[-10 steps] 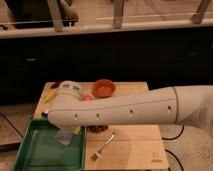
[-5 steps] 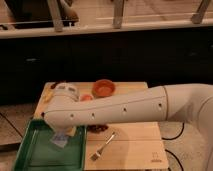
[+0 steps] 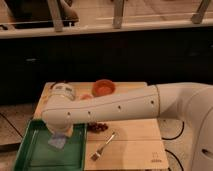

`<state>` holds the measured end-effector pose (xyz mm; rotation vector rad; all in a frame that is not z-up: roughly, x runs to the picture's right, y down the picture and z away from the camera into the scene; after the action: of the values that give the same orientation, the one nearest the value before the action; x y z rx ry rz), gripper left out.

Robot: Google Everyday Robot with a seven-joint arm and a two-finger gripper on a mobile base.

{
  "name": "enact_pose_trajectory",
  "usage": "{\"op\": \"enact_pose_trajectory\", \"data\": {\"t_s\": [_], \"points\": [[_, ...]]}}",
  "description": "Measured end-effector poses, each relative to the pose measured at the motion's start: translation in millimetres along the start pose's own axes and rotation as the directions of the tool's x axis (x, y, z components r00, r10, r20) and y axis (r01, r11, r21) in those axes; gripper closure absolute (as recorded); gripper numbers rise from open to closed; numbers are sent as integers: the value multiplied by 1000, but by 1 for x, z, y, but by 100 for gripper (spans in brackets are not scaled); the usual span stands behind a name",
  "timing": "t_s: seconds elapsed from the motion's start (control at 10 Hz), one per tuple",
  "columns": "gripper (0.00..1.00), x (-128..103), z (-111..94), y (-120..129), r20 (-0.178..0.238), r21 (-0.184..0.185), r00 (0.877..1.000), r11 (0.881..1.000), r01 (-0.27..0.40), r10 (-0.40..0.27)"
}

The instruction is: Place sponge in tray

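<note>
The dark-green tray (image 3: pixel 74 156) lies at the front left, overhanging the wooden table's corner. The blue-grey sponge (image 3: pixel 56 143) is well above the tray, over its flat bottom near the middle. My gripper (image 3: pixel 61 132) hangs from the white wrist right above the sponge, and the bulky wrist hides most of it. The sponge is still held in the gripper.
The white arm (image 3: pixel 130 105) spans the wooden table (image 3: pixel 135 150) from the right. An orange bowl (image 3: pixel 104 87) stands at the back. A fork (image 3: pixel 103 146) lies right of the tray, with a dark red item (image 3: pixel 98 127) just behind it.
The wrist and gripper have moved a little to the left, and the sponge has gone with them.
</note>
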<state>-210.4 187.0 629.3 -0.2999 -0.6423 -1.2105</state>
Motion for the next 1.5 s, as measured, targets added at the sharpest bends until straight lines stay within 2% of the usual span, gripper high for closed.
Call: {"op": "enact_pose_trajectory", "data": {"t_s": [0.7,0.9,1.1,1.2,1.3,1.5], "points": [[97,-8,22,-7,55,7,997,998,59,-59],[91,-10,27,-9,72,10,994,997,80,-80],[90,-12,32,-11,87,16,991,995,100,-101],[88,-13,33,-11,92,18,990,994,106,-107],[79,-14,35,-13,101,21,988,993,117,-119],[70,-16,39,-16,114,24,984,990,138,-139]]}}
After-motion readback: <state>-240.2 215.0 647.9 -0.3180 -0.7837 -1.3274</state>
